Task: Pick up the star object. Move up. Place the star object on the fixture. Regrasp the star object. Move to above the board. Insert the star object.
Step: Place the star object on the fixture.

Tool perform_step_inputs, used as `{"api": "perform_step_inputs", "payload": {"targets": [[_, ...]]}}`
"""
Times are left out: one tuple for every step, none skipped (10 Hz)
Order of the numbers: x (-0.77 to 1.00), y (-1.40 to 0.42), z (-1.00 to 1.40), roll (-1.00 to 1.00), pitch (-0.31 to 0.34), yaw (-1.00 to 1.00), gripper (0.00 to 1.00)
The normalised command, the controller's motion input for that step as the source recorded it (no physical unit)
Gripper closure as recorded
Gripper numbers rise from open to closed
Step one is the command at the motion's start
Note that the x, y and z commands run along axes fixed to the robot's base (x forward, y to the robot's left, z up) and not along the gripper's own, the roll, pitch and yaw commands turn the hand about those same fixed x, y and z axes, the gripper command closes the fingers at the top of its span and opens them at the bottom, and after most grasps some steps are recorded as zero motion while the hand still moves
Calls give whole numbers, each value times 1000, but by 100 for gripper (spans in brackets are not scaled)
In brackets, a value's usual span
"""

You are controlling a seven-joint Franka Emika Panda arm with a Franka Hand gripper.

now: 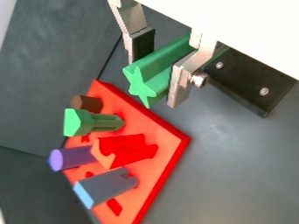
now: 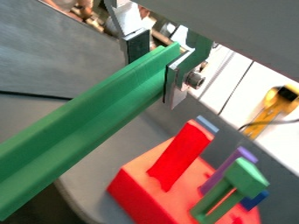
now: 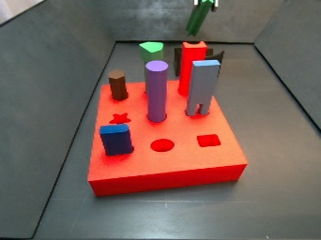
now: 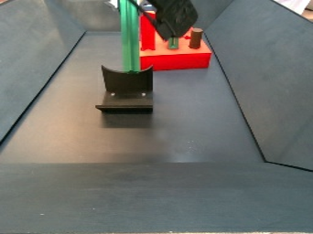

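Claw: the claw [image 1: 162, 63] pinches the star object [image 1: 156, 70] between its silver plates, near the peg's upper end; in a side view the claw [image 4: 171, 15] hangs high above the tabletop [image 4: 134, 146], over the gap between the fixture [image 4: 124, 90] and the board [image 4: 175, 57].
Star object: the green ridged peg is off the tabletop, held in the air; in a side view it [image 4: 127, 37] hangs close to upright, long axis vertical, its lower end down by the fixture's upright plate. Whether it touches the fixture cannot be told.
Around: the board [image 3: 163, 141] carries a purple cylinder [image 3: 157, 91], a grey-blue block [image 3: 205, 89], a red block [image 3: 192, 66], a short blue block [image 3: 115, 140], a brown peg [image 3: 118, 86] and a light-green piece [image 3: 152, 47] at its far edge.
In the way: the tall purple cylinder and the blue block stand close to the open star hole [image 3: 120, 118].
Free holes: a circle hole [image 3: 162, 145] and a square hole [image 3: 208, 141] sit near the board's front edge.
Hidden: in a side view only a green scrap of the peg [image 3: 201, 17] shows at the frame's top edge, the claw cut off; in a wrist view the peg [image 2: 93, 118] runs out of frame, its end unseen.
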Motion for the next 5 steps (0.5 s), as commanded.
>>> {"api": "perform_step_inputs", "payload": {"targets": [[70, 41, -16, -315, 47, -228, 100], [71, 30, -5, -195, -1, -201, 100], [90, 127, -1000, -59, -75, -226, 100], [99, 128, -1000, -48, -95, -191, 100], [115, 119, -1000, -52, -107, -159, 100]]}}
